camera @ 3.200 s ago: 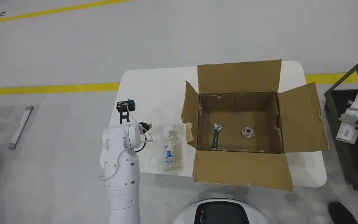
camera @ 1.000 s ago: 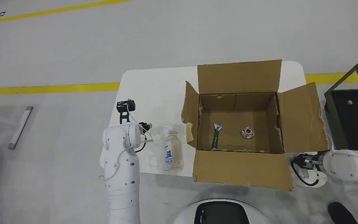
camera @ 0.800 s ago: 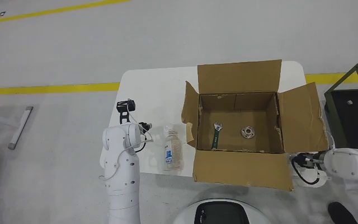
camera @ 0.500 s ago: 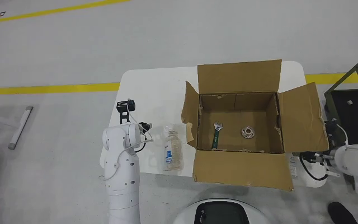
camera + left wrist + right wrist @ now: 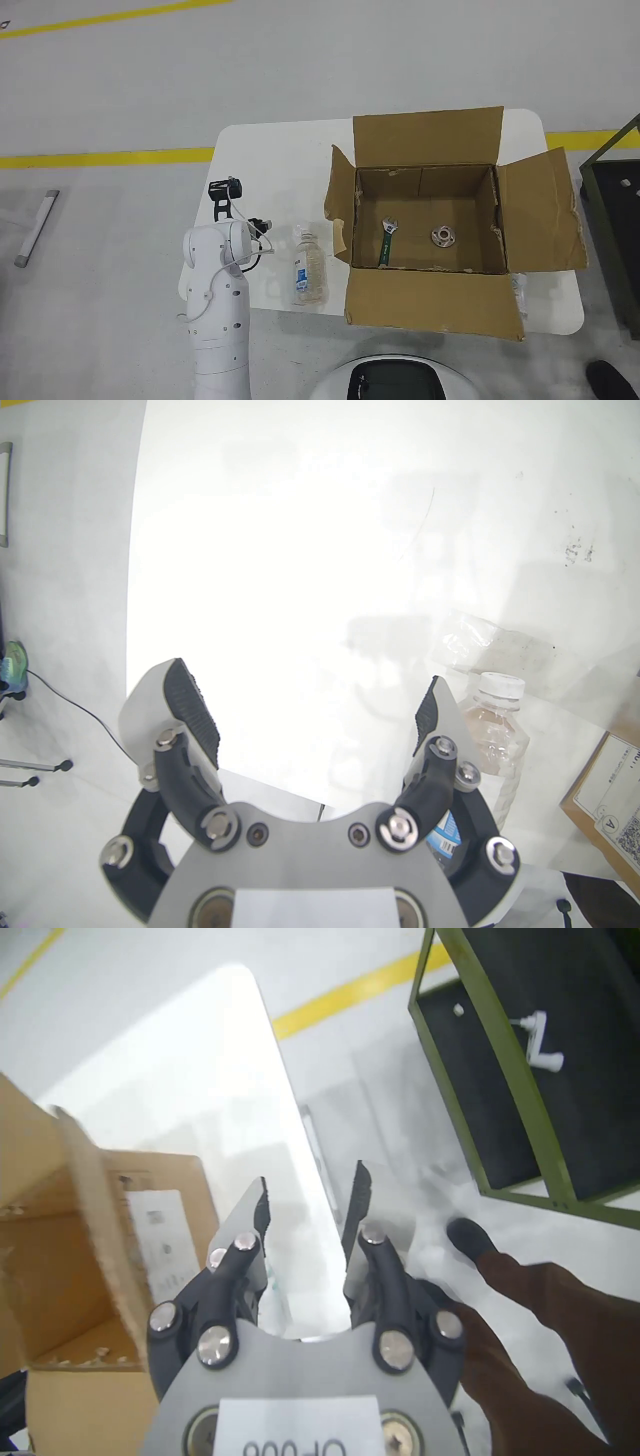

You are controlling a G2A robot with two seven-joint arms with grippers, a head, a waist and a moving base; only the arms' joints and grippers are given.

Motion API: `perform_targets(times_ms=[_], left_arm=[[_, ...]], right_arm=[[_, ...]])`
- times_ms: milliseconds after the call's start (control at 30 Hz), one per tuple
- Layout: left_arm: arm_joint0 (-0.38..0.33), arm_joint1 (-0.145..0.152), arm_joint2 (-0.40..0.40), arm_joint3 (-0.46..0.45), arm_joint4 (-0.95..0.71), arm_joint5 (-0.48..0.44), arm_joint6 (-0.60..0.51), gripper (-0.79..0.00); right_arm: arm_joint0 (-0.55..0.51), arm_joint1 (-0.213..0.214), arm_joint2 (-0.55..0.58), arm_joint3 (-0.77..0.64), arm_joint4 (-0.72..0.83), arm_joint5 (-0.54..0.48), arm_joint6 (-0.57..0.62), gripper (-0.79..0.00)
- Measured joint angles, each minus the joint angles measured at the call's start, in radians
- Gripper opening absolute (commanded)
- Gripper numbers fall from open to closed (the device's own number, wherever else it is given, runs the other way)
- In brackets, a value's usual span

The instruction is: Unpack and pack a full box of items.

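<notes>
On the right half of the white table (image 5: 270, 150) sits the open cardboard box (image 5: 430, 135), all four flaps folded outward. Its right flap reaches close to the table's right edge and its near flap lies close to the front edge. Down on the box floor lie a green-handled wrench (image 5: 387, 243) and, well apart from it, a small round metal fitting (image 5: 443, 236). A clear bottle (image 5: 308, 265) lies on its side just beside the box's left flap, between the box and the left arm. The far left part of the tabletop is bare white surface. The left gripper (image 5: 305, 680) hangs over that left side with its fingers spread wide and nothing between them, the bottle off to one side. The right gripper (image 5: 311, 1178) hovers out beyond the table's right edge, its fingers a narrow gap apart; a clear wrapped item (image 5: 274, 1290) shows low between them, though I can't tell if they touch it. A green-framed rack (image 5: 500, 1053) stands on the floor beyond that edge.
</notes>
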Motion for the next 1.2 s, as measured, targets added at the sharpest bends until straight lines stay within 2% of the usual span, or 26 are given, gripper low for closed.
perform_targets(times_ms=[267, 367, 567, 767, 1000, 1200], left_arm=[[0.0, 0.0, 0.0, 0.0, 0.0, 0.0, 0.0, 0.0], [0.0, 0.0, 0.0, 0.0, 0.0, 0.0, 0.0, 0.0], [0.0, 0.0, 0.0, 0.0, 0.0, 0.0, 0.0, 0.0], [0.0, 0.0, 0.0, 0.0, 0.0, 0.0, 0.0, 0.0], [0.0, 0.0, 0.0, 0.0, 0.0, 0.0, 0.0, 0.0], [0.0, 0.0, 0.0, 0.0, 0.0, 0.0, 0.0, 0.0]], right_arm=[[0.112, 0.002, -0.129, -0.099, 0.105, 0.005, -0.088, -0.785], [0.151, 0.003, -0.206, -0.103, 0.118, -0.004, -0.104, -0.785], [0.213, 0.001, -0.429, -0.096, 0.088, -0.016, -0.113, -0.785], [0.298, -0.009, -0.673, -0.008, 0.058, -0.024, -0.045, -0.785], [0.412, -0.035, -0.95, 0.164, -0.066, -0.027, 0.038, -0.785], [0.47, -0.066, -1.088, 0.271, -0.099, 0.035, 0.049, -0.785]])
